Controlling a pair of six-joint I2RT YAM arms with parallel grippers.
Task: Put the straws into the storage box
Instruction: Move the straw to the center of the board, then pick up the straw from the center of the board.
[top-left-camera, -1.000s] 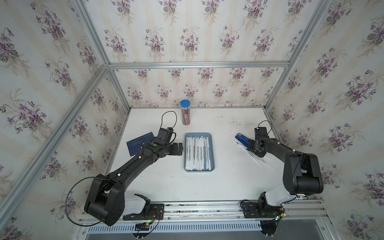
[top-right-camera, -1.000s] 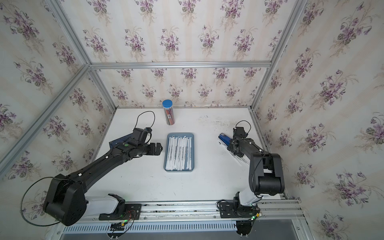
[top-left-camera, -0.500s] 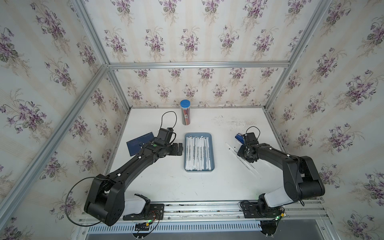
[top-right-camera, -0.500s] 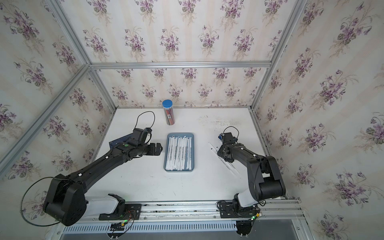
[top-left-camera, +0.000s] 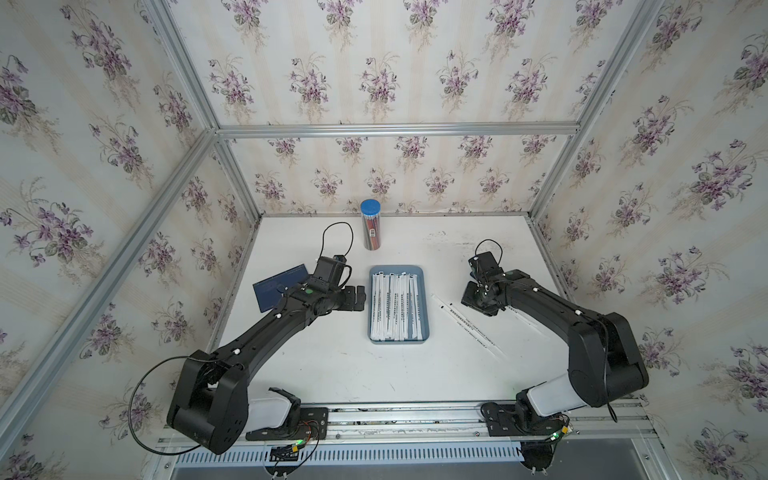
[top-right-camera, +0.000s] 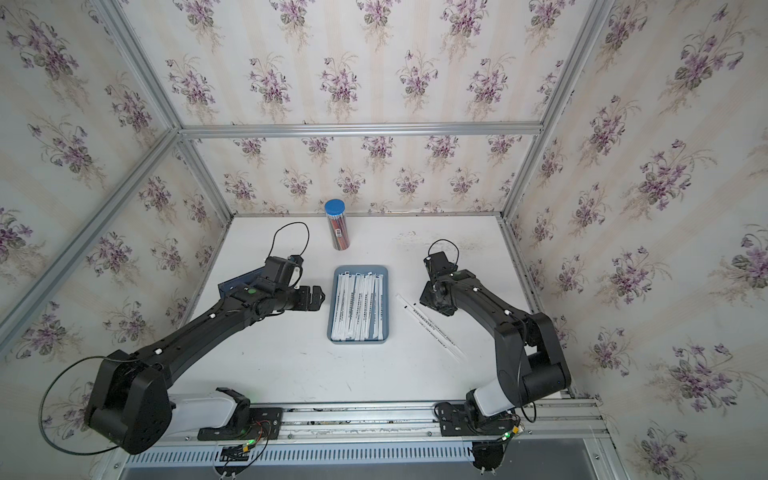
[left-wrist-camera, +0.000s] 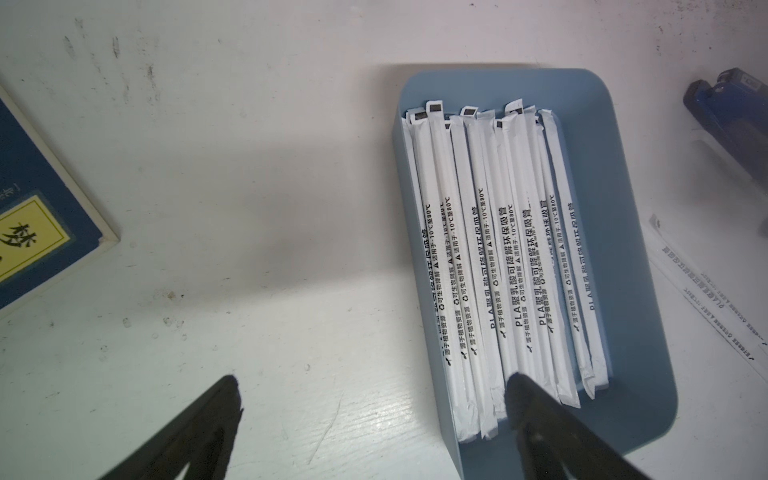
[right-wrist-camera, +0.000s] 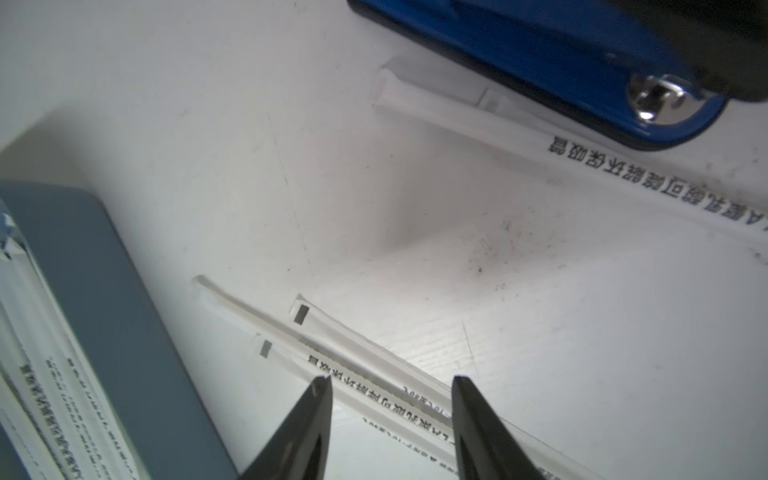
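White paper-wrapped straws (left-wrist-camera: 498, 257) with black lettering and dark end marks lie in the blue-grey storage box (left-wrist-camera: 623, 249) at the middle of the tabletop (top-left-camera: 332, 365). Loose straws (top-left-camera: 465, 324) lie toward the right edge, below and beside the parted, empty jaws of the right gripper (right-wrist-camera: 390, 380). The left gripper (top-left-camera: 360, 297) has its jaws spread wide.

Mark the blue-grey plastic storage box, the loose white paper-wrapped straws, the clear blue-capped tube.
Blue-grey plastic storage box (top-left-camera: 399, 341): in a top view, near rim.
Loose white paper-wrapped straws (top-left-camera: 467, 326): in a top view, printed wrapper, mid-length.
Clear blue-capped tube (top-left-camera: 371, 235): in a top view, clear body.
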